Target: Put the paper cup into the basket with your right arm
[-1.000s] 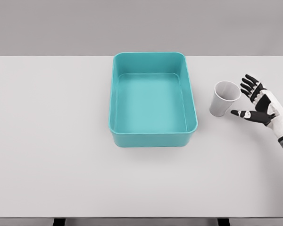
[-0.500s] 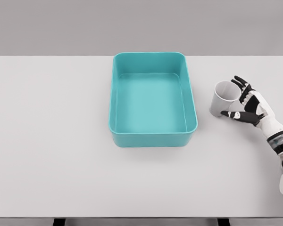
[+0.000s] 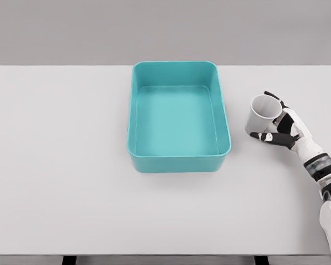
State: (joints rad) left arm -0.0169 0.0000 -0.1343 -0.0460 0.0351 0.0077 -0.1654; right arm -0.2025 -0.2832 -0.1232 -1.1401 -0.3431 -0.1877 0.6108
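- The fingers (image 3: pixel 276 99) of the right hand (image 3: pixel 286 126) are being curled round the far and right side of the paper cup (image 3: pixel 261 115), while the dark thumb is being laid across its near side, close to the base; the cup is being clasped between them.
- The paper cup is being shown as a plain white, slightly tapered vessel, wider at the mouth than at the base, with a thin pale rim and a shaded grey inside into which the head view is looking.
- The cup is being seen upright or nearly so on the table (image 3: pixel 71 182); whether its base is being pressed on the surface or raised just off it cannot be told.
- The cup is being kept to the right of the basket (image 3: pixel 133 118), near its right wall but apart from it, with a strip of bare table being left between them.
- The basket is being shown as a teal rectangular tub with rounded corners and a raised rim, sitting at the middle of the table with nothing lying in it.
- The right arm is being brought in from the lower right corner, its white forearm and dark wrist band being angled up and leftward toward the cup.
- The table is being rendered as a flat white top, with a grey wall being seen behind it.
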